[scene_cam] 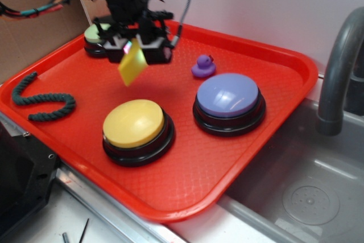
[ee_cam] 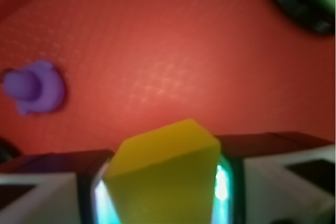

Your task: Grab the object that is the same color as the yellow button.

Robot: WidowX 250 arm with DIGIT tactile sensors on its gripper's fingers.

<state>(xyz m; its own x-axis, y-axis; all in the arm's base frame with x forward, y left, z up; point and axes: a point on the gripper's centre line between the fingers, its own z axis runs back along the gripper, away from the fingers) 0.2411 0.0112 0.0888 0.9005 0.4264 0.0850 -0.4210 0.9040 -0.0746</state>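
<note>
On the far left of the red tray (scene_cam: 273, 140) lies a dark green rope (scene_cam: 42, 103), curled in an S and well apart from everything else; behind it, at the tray's back left corner, stands the green-topped button (scene_cam: 94, 37), partly hidden by the arm; just right of that hangs the pincer (scene_cam: 136, 49), clamped on the yellow wedge (scene_cam: 132, 65), which is clear of the tray floor with open red surface showing beneath it; the wrist view confirms the hold, the wedge (ee_cam: 165, 177) filling the space between the two fingers (ee_cam: 42, 182) with its pointed end jutting past their tips toward the tray; its long axis runs downward out of the pincer, tilted slightly, so the wedge lies directly below and within the grip rather than off to any side; forward of the pincer and nearer the tray's front edge sits the yellow button (scene_cam: 136, 123), the colour match for the wedge; further right the small purple toy duck (scene_cam: 203, 66) stands untouched near the back, and in front of it the purple-topped button (scene_cam: 228, 98); beyond the tray's right rim a grey faucet (scene_cam: 338, 66) arches over a sink basin (scene_cam: 307, 197); the grab itself looks done, and what remains seems only to keep the grip steady, since the wedge's smooth faces could let it slide if the fingers ease.
</note>
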